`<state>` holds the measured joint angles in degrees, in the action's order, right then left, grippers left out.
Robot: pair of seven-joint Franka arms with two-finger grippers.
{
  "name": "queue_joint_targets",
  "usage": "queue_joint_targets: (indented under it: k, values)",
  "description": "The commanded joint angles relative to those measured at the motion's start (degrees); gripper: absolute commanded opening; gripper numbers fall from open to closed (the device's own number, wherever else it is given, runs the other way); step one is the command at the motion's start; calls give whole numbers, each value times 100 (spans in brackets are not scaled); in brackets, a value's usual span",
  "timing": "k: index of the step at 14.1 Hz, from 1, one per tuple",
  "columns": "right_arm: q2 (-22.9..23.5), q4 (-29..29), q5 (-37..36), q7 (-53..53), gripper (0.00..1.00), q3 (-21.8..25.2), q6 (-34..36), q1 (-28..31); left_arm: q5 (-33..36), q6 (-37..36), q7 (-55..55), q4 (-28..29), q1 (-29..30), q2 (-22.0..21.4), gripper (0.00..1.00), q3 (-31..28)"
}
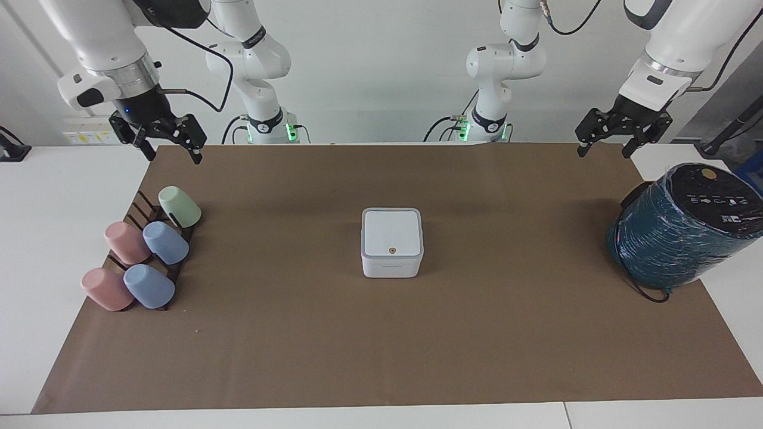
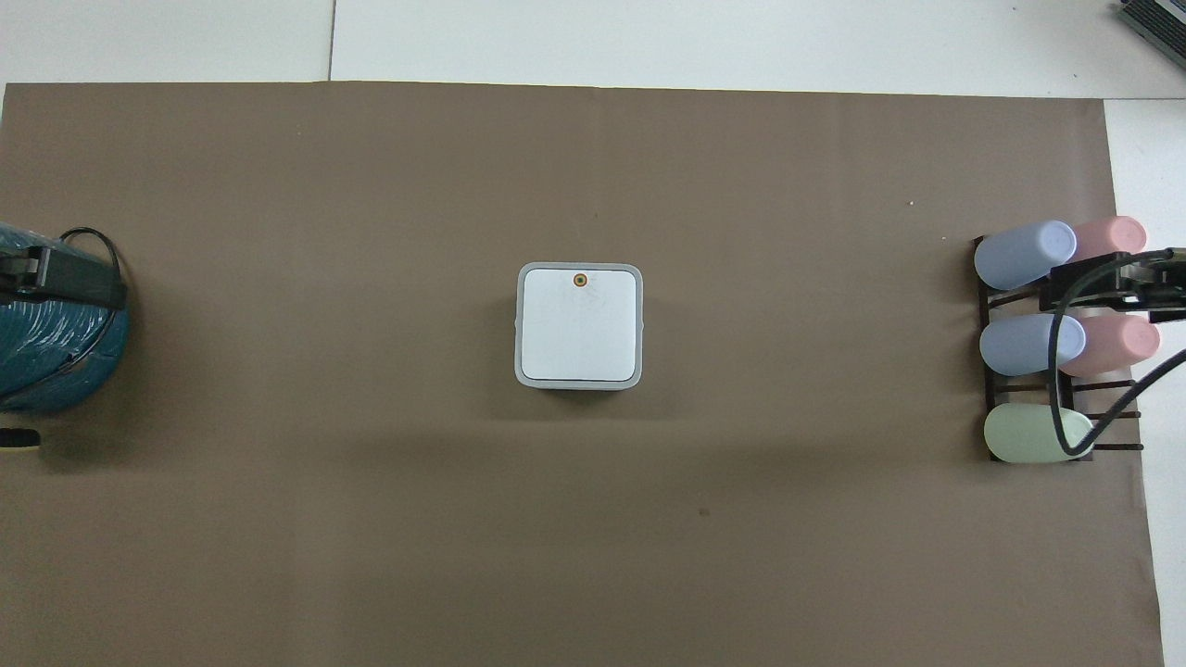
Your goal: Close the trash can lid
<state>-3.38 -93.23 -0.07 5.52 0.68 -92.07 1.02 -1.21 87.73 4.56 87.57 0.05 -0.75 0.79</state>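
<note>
The trash can point(image 1: 392, 250) stands at the middle of the paper mat point(image 1: 381, 333), and the lid point(image 1: 391, 232) lies flat on top of it, shut. The cup rack point(image 1: 146, 250) sits at my right arm's end of the mat, well apart from the can, with five cups point(image 1: 166, 242) lying on it. The wrapped cylinder point(image 1: 679, 229) stands at my left arm's end, on the mat's edge, also well apart from the can. My right gripper point(image 1: 170, 142) hangs over the mat's corner by the rack; my left gripper point(image 1: 605, 138) hangs over the corner by the cylinder.
</note>
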Motion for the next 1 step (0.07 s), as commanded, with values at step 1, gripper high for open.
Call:
queue_joint_targets:
  k: [1]
  values:
    - [-31, -46, -28, 90, 100, -24, 66, 3, -81, -116, 115, -82, 82, 22, 100, 27]
